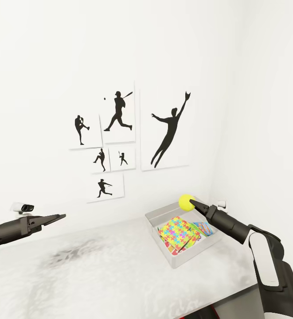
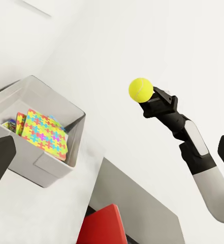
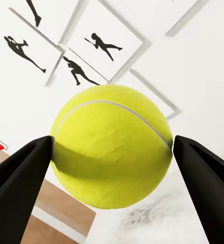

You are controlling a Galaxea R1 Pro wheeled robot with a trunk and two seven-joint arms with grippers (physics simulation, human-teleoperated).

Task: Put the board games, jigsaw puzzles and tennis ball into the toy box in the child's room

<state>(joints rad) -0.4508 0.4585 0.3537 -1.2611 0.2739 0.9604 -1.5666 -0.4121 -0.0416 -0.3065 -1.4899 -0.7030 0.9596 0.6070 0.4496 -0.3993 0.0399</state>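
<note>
Right arm (image 1: 194, 204) raised (tennis ball (image 1: 186, 201) gripped)

Right gripper (image 1: 193, 204) fingers clamped, arm raised; left gripper (image 1: 60, 217) fingers apart.

The tennis ball (image 3: 112, 147) looks matt and felty, the toy box (image 1: 162, 217) smooth grey plastic, the table (image 1: 97, 274) mottled pale.

The premises were a child's bedroom in a home (simulator render): plain white walls, a cluster of baseball-player silhouette prints (image 1: 119, 141), and a table (image 1: 97, 274) carrying a grey toy box (image 1: 162, 217) with jigsaw puzzles (image 1: 178, 231) inside.
</note>
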